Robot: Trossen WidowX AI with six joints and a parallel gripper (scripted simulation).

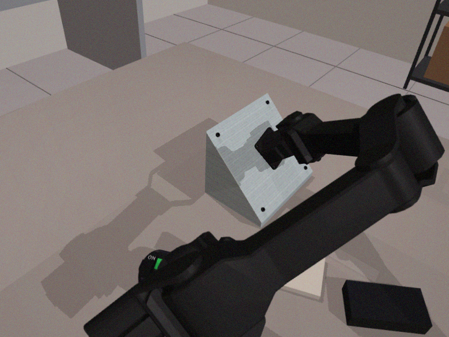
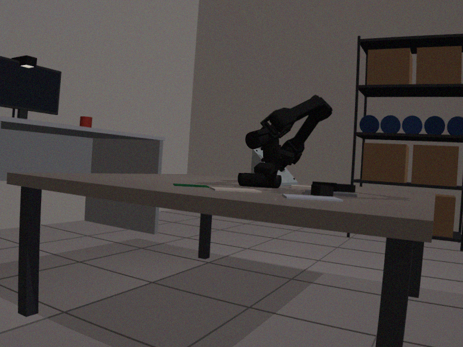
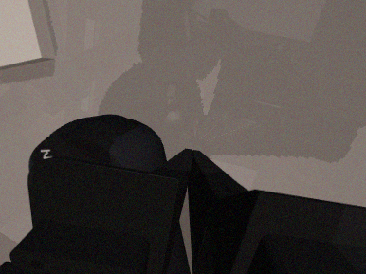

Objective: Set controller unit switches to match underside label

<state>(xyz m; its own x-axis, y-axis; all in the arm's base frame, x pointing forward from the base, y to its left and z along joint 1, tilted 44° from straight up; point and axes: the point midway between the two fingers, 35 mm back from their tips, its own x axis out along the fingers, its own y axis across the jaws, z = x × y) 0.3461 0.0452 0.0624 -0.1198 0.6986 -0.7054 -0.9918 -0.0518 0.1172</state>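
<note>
The six-joint arm (image 1: 318, 216) (image 2: 305, 111) is finished in matte black throughout. Its long link is shaped as a straight, flat-sided beam, its elbow (image 1: 404, 127) (image 2: 320, 105) is rounded, and wedge-shaped gripper fingers are seen.

A brown-topped worktop (image 1: 112, 145) (image 2: 216, 198) (image 3: 284, 9) on dark legs (image 2: 28, 250) carries a spread of parts around the closed hand (image 2: 266, 164) (image 3: 191, 152). A dark, round-edged module (image 1: 146, 268) (image 2: 256, 180) (image 3: 100, 138), partly hidden, sits just beside the fingertips in the wrist view, white lettering visible on it. Left of the hand in the exterior view, a flat beige plate (image 2: 233, 189) lies nearer and a thin green piece (image 2: 191, 185) farther out; to its right are a pale flat plate (image 2: 312, 197) and a black block (image 2: 322, 189). Beyond the hand, a pale metal wedge (image 1: 228, 142) (image 2: 287, 177) stands with its sloped face up.
</note>
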